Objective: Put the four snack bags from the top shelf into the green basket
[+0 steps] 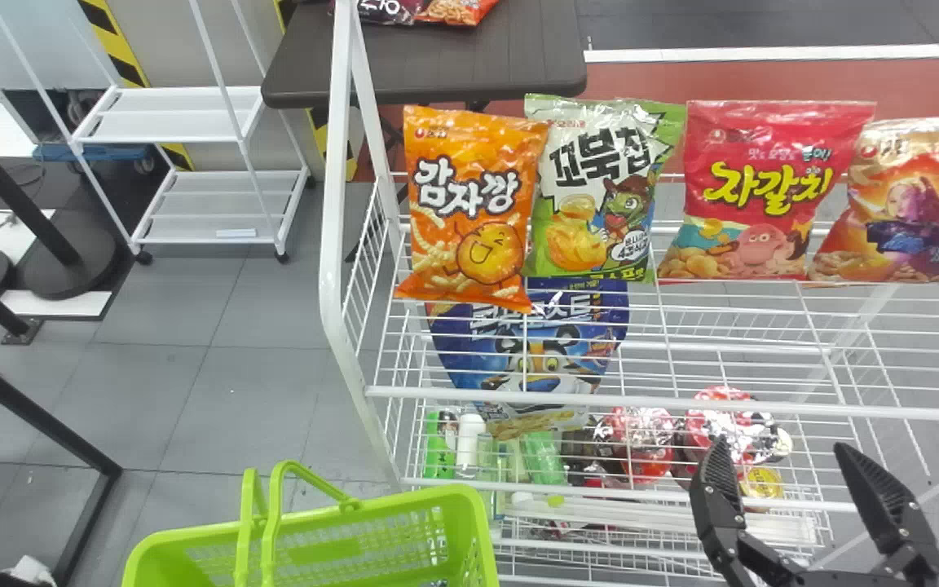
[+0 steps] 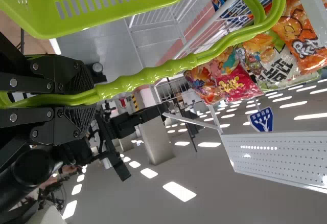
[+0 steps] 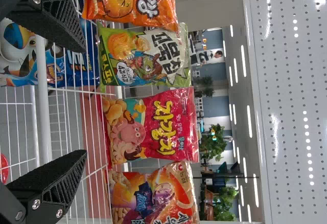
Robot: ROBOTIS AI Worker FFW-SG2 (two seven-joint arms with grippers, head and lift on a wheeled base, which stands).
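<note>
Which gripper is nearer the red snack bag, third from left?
Right: the right gripper is in front of the red bag, lower down; the left gripper is off left, gripping the basket handle.

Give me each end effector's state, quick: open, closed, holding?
Left end effector: closed on the green basket's handle.
Right end effector: open, nothing between its fingers.
</note>
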